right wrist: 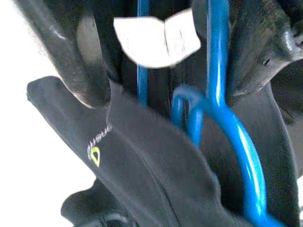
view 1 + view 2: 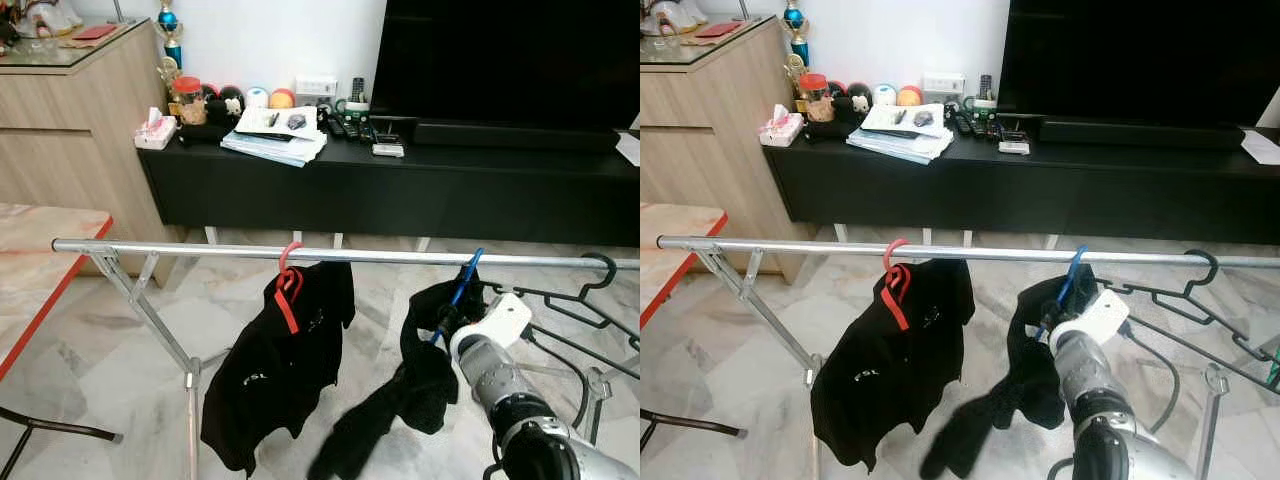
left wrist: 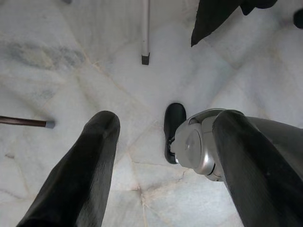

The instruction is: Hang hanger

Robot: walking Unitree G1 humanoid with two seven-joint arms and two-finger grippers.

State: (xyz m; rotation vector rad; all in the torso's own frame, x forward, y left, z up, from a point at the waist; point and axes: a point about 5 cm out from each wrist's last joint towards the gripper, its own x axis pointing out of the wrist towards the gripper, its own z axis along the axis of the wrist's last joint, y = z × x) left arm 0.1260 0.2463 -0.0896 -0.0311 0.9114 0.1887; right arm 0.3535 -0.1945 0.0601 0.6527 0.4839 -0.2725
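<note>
A blue hanger (image 2: 462,285) carrying a black garment (image 2: 425,375) has its hook up at the silver rail (image 2: 200,247), right of centre, and its neck slants down toward my right gripper (image 2: 443,322). In the right wrist view the blue hanger's wire (image 1: 215,94) runs between the two fingers (image 1: 83,61), lying against one of them, with the black collar and a white label (image 1: 156,40) in the gap. The fingers stand wide apart, so the right gripper is open. My left gripper (image 3: 163,125) hangs open over the marble floor.
A red hanger with a black shirt (image 2: 275,370) hangs at mid-rail. Bare black hangers (image 2: 598,272) sit at the rail's right end. The rack's slanted legs (image 2: 150,320) spread left. Beyond stand a black TV console (image 2: 400,190) and a red-edged table (image 2: 45,300) at left.
</note>
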